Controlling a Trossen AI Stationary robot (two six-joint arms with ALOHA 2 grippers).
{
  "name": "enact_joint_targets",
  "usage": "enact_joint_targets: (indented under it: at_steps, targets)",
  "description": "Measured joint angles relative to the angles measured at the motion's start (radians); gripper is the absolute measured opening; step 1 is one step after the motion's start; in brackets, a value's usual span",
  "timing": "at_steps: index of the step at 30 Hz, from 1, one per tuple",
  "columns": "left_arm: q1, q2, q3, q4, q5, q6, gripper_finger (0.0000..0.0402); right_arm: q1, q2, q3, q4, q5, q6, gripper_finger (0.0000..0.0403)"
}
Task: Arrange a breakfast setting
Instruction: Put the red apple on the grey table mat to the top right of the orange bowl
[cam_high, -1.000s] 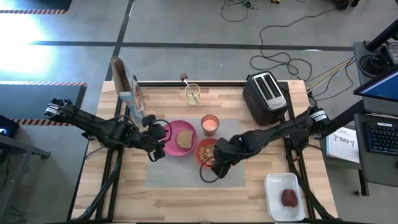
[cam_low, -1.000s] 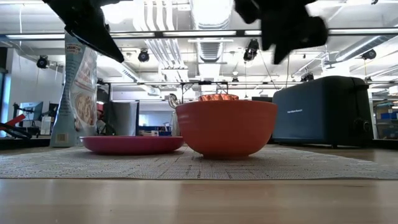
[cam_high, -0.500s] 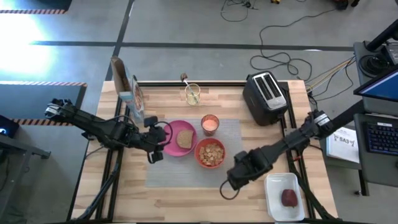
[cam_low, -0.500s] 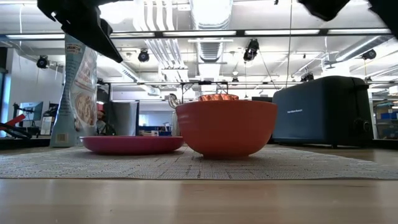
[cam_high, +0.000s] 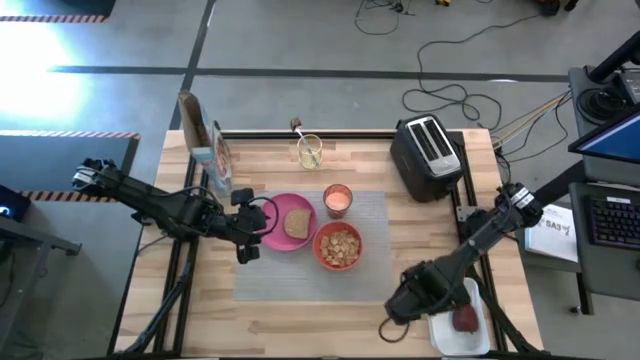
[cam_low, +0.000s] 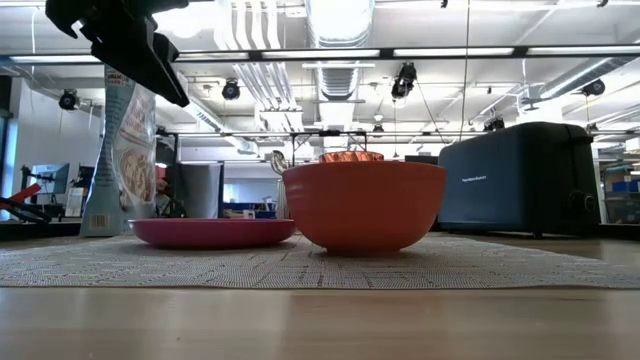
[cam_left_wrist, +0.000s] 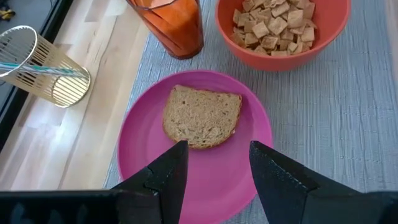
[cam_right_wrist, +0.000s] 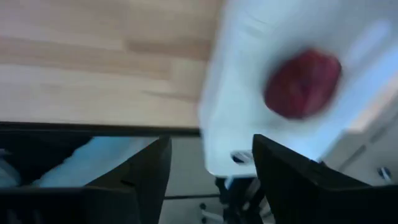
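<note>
swinging away from the red-orange bowl (cam_high: 339, 246), my right gripper (cam_high: 392, 318) now sits at five o'clock, fingers apart, beside the small dark-red fruit (cam_high: 464, 318) on the white rectangular tray (cam_high: 448, 294); left gripper (cam_high: 248, 228) hovers part-open over the round pink plate (cam_high: 276, 238).

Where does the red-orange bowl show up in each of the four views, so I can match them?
High view: red-orange bowl at centre, on the grey placemat, right of the pink plate.
Low view: bowl centre, large, beside the plate.
Left wrist view: bowl at top right, holding cereal pieces.
Right wrist view: not in it.
Shared landmark: the pink plate, next to the bowl in all three.
</note>
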Motion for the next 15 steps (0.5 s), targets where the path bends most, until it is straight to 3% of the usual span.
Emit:
enact_joint_targets:
  at_steps: [8,15]
  targets:
    - [0.000,0.000,0.000,0.001,-0.006,0.021,0.0155,0.116,0.023,-0.021,-0.006,-0.068,0.160,0.0233]
    - [0.000,0.000,0.000,0.005,-0.008,0.018,0.0155,0.152,0.025,-0.115,-0.001,-0.162,0.118,0.0233]
